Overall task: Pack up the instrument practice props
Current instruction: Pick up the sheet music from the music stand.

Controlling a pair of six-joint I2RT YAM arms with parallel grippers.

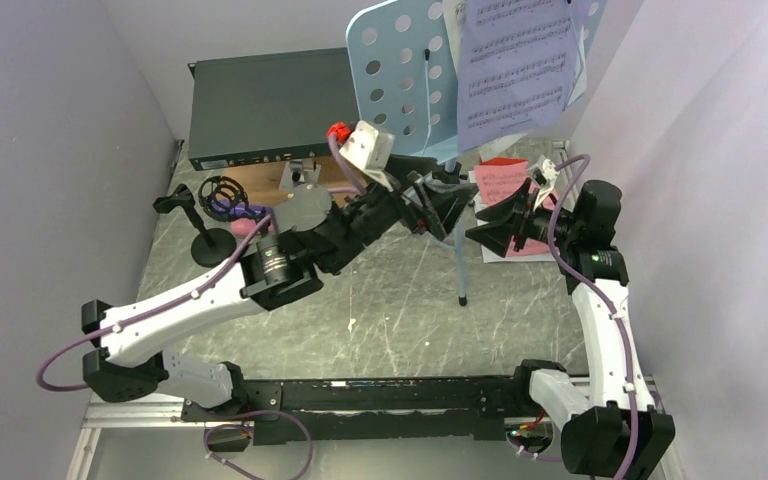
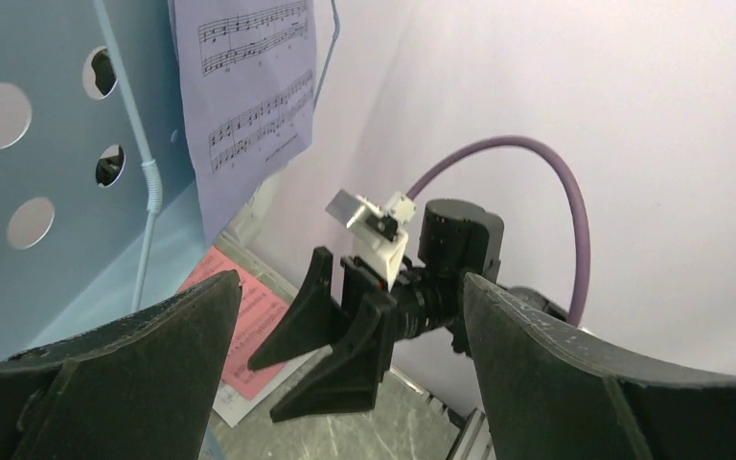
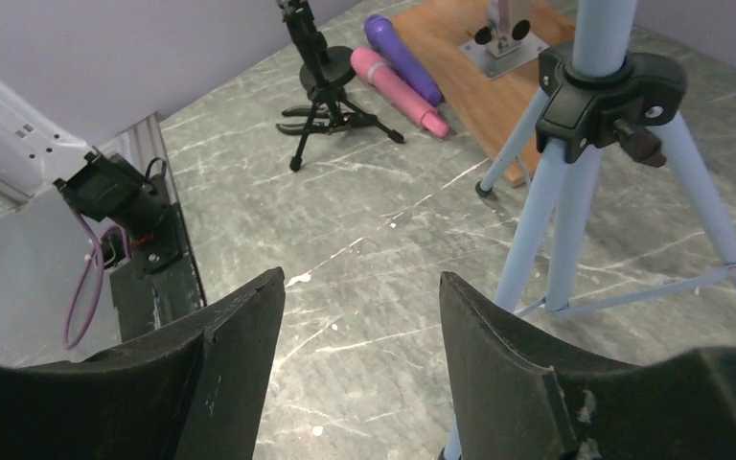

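The rack box [image 1: 260,110] is set at the far left of the table [image 1: 380,320], with the wooden board [image 1: 260,185] laid before it. The microphones [image 3: 398,81] and mic holders [image 3: 331,101] are grouped at the board's left end. The music tripod [image 1: 400,70] is stood right of centre, a sheet [image 1: 515,70] borne on it and further sheets [image 1: 505,180] laid flat to its right.

- Light-blue perforated music tripod [image 1: 397,70] stands upright, far centre, holding a lavender paper music sheet [image 1: 515,70].
- Red paper music sheet [image 1: 505,182] lies flat, far right.
- Purple toy microphone [image 3: 402,57] and pink toy microphone [image 3: 398,91] lie side by side, far left.
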